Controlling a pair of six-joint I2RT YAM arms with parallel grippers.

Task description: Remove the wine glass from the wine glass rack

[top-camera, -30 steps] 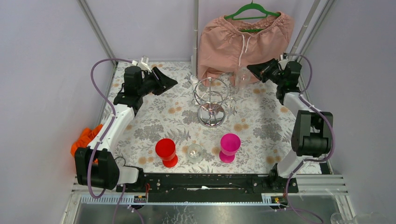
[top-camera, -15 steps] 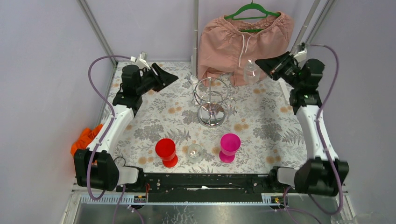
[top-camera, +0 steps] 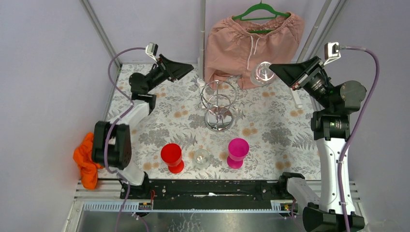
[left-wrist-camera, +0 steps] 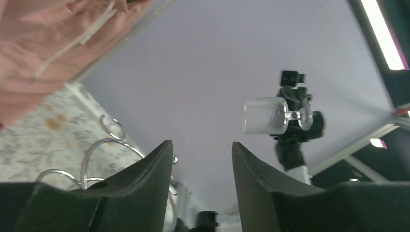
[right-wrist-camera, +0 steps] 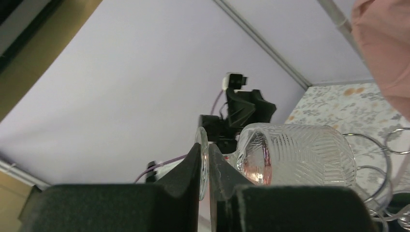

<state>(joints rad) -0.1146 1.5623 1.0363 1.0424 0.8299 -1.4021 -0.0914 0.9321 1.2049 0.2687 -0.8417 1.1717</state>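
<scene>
Removal looks done: your right gripper [top-camera: 274, 69] clenches the clear ribbed wine glass [top-camera: 262, 72] apart from the shiny chrome wire rack [top-camera: 218, 102]; left gripper [top-camera: 188, 67] gapes empty. Next, set it down upright.

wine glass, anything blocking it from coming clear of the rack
Nothing visible: the right end effector pinches the wine glass by its foot, in the air right of the wine glass rack, apart from its wires.

On table [top-camera: 270, 130], centre: wine glass rack [top-camera: 218, 104]; garment [top-camera: 241, 38] hangs behind it. The wine glass [top-camera: 263, 72] is off rack, up at its rt-rear, in rt gripper [top-camera: 275, 69]; lt gripper [top-camera: 188, 67] at rack's lt-rear. Front row, nr arm bases: lt cup [top-camera: 172, 157], small glass [top-camera: 201, 157], rt cup [top-camera: 237, 152]. A cloth [top-camera: 84, 157] lies off table's lt edge
</scene>
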